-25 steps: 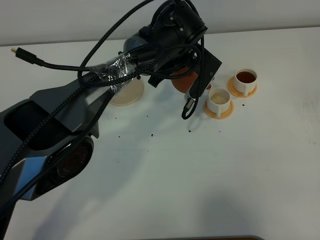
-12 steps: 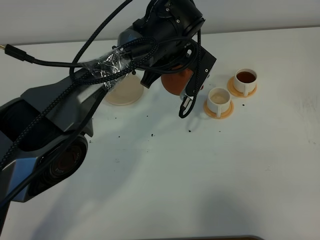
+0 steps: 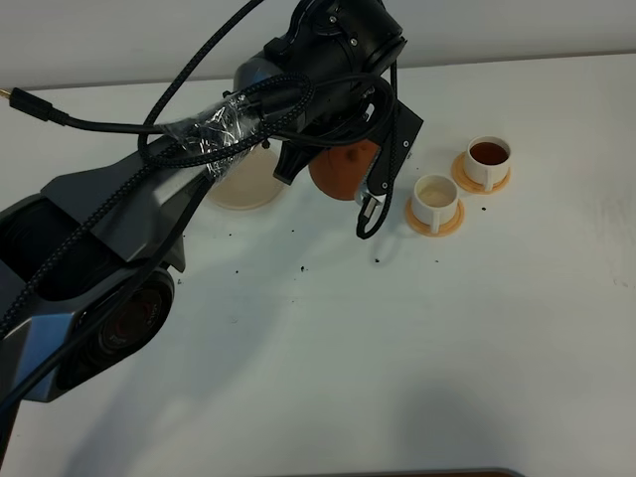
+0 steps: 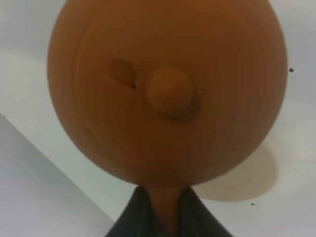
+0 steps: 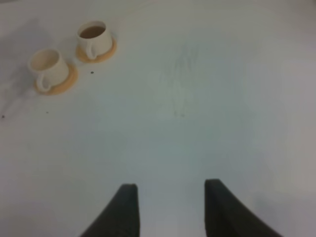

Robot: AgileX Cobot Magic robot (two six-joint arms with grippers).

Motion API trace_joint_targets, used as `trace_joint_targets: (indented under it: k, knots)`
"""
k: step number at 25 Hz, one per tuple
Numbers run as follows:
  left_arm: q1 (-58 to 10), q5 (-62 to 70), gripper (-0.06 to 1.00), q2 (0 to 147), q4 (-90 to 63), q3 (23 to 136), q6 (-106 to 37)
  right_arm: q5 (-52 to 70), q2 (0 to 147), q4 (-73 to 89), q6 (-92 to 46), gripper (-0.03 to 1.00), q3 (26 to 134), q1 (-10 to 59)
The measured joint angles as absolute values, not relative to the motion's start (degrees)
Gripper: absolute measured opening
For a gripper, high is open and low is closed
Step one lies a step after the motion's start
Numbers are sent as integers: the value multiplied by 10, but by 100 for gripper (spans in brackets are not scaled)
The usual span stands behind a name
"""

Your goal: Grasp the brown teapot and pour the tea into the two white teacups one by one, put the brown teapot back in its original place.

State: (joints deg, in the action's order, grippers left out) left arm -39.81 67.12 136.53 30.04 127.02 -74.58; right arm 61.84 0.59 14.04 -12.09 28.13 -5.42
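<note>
White desk, seen from above. The brown teapot is pinched by its handle in the left tool, with the beige coaster at its 9 o'clock and the two white teacups at 3 o'clock. Dark tea is seen in the farther teacup. The right tool is spread above the desk.

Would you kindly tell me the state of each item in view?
Teapot: lid on, held by its handle.
Left gripper: shut on teapot.
Right gripper: open, empty.
Far cup: holds dark tea.
Near cup: inside pale, fill unclear.
Coaster: teapot not on it.
</note>
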Motion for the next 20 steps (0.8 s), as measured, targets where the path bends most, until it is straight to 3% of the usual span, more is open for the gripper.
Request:
trace_joint_targets:
  k: [20]
  knots:
    - [-398, 491, 11, 1396, 331, 1266, -835, 618, 6, 140, -121, 31, 281, -54]
